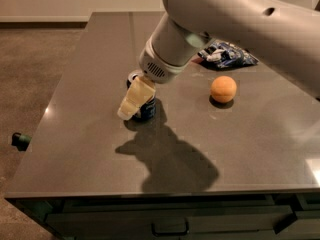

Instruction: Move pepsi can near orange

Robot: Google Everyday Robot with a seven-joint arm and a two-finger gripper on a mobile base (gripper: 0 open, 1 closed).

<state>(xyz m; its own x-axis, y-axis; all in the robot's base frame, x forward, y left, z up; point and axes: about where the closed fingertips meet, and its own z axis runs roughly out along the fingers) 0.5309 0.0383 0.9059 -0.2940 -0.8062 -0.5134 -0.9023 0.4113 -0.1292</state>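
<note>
The gripper (136,101) hangs low over the dark table (240,149), left of its centre, at the end of a thick pale arm (225,19) that comes in from 2 o'clock. It sits right at the pepsi can (149,110), its cream tip covering most of the can's front. Whether it is clamped on the can or spread around it cannot be told. The can stands upright on the tabletop, with only its dark blue lower side and a bit of silver rim showing. The orange (223,89) rests at about 3 o'clock from the can, well apart from it. A blue-and-white snack bag (227,55) lies near the orange at its 12 o'clock. The arm's shadow (167,161) falls at 5 o'clock from the can.
</note>
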